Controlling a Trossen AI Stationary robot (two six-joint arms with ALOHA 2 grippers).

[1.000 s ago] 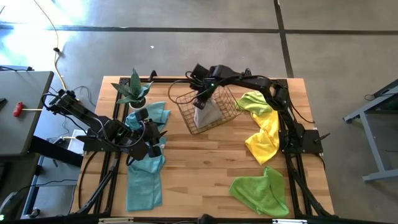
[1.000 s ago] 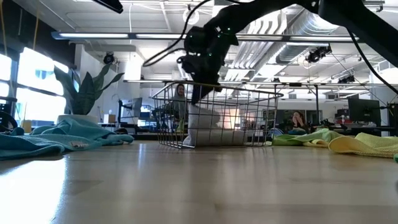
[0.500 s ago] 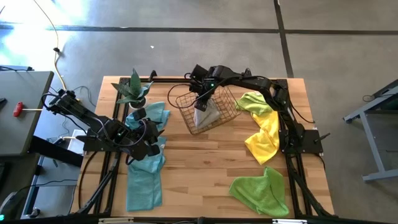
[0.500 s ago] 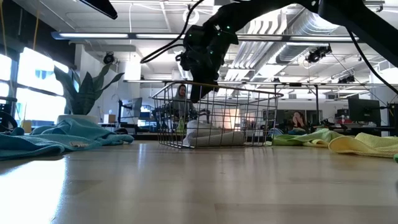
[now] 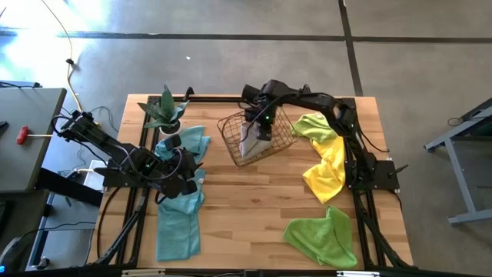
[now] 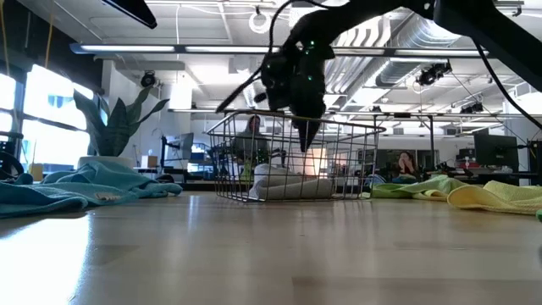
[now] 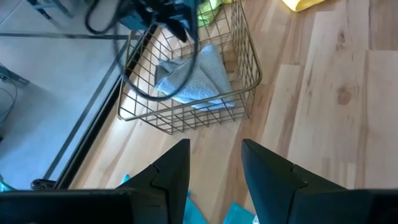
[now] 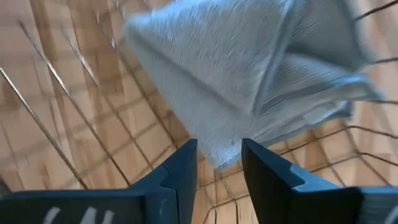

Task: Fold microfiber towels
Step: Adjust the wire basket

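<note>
Right gripper poised over the wire basket, fingers parted with a clear gap and nothing between them. Directly below those fingertips, a folded grey microfiber towel lying loose on the basket floor, layered edges visible, apart from the fingers.

Left gripper parked high at the near left of the table, jaws likewise parted and empty, aimed toward the basket across bare wood. Beneath and beside it, a teal towel spread in a rumpled strip, a second teal bunch a little farther out toward the potted plant.

On the right gripper's other side, away from the basket: a lime green towel just beyond the basket wall, a yellow towel trailing from it, another lime green towel well apart near the table's front edge.

Likely handling: light, soft, floppy cloth, no stiffness, prone to sagging and unfolding when lifted by one point. Napped surface probably grippy, not slippery. Nothing fragile. Best hold judged to be a corner or a hem pinched flat, two corners at once for a clean fold.
</note>
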